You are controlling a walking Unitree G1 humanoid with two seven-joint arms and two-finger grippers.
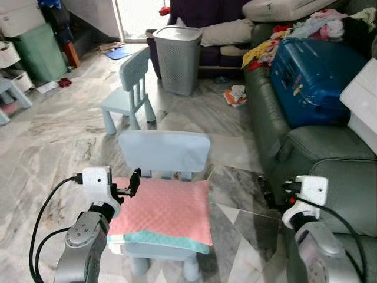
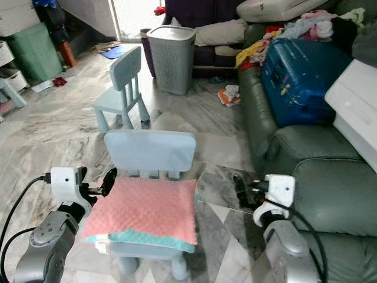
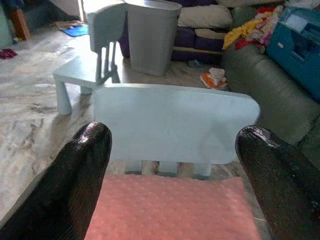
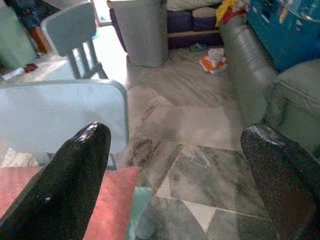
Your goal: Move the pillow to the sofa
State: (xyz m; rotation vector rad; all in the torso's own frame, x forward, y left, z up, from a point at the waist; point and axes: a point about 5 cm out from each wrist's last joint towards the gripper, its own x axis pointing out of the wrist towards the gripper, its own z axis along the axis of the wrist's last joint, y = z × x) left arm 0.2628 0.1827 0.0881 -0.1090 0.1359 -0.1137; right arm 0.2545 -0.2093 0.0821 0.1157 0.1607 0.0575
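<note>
A pink pillow (image 1: 162, 212) with a teal underside lies flat on the seat of a small light-blue chair (image 1: 165, 150) right in front of me. My left gripper (image 1: 134, 181) hovers at the pillow's left edge, open; the left wrist view has its two black fingers (image 3: 82, 170) spread wide over the pink fabric (image 3: 170, 210). Off the pillow's right side, about level with the left one, my right gripper (image 2: 238, 188) is open too, and the pillow corner (image 4: 115, 200) lies beside one finger. The dark green sofa (image 1: 330, 171) stands to my right.
A blue suitcase (image 1: 315, 76), clothes (image 1: 268, 47) and a white box (image 1: 365, 112) lie on the sofa. A second light-blue chair (image 1: 129, 88) and a grey laundry basket (image 1: 177, 59) stand ahead on the marble floor (image 1: 65, 135). Storage bins (image 1: 32, 50) are at far left.
</note>
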